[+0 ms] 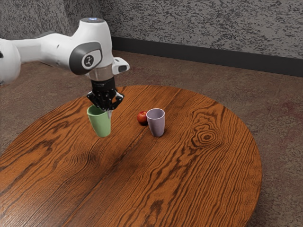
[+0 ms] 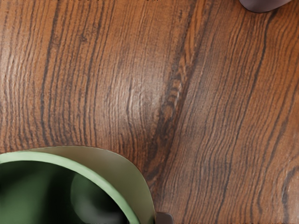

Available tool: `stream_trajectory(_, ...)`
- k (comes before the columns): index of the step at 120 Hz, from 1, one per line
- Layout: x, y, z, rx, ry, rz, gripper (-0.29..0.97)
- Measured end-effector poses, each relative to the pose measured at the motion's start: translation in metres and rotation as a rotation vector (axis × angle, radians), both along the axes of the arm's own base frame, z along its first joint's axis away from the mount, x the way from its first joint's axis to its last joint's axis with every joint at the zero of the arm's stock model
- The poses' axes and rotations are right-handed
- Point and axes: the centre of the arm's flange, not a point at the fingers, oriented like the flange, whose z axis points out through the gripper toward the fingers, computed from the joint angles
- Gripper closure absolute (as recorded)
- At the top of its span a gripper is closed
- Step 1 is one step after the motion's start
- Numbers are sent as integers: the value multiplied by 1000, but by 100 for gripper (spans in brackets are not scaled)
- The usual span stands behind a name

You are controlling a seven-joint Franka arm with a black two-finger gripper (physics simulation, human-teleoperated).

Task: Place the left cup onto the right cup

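Pincer (image 1: 107,109) holding green cup (image 1: 100,122), lilac cup (image 1: 155,122) upright

Gap between cups: bare wood of the table (image 1: 199,189) separates the green cup (image 1: 99,123) from the purple cup (image 1: 155,122); a hand could pass here.
Beside purple cup: a small red object (image 1: 142,117) sits just beside it, on the green cup's side, narrowing that approach.
Above purple cup: open mouth, free air.
Exterior view's right: broad bare tabletop.
Under the gripper (image 1: 107,109): the green cup hangs tilted, seemingly clear of the wood.
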Motion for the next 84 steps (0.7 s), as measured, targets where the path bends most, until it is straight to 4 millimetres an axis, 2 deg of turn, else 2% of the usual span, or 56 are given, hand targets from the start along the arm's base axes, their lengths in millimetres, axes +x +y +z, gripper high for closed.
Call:
stream_trajectory(10,8,-15,1,1,6,-15,79)
stream_trajectory(18,16,-20,4,1,8,-15,79)
stream_trajectory(38,46,-34,24,11,-23,-24,79)
stream_trajectory(49,61,-43,26,13,-29,-30,79)
stream_trajectory(84,117,-72,10,15,-71,-70,79)
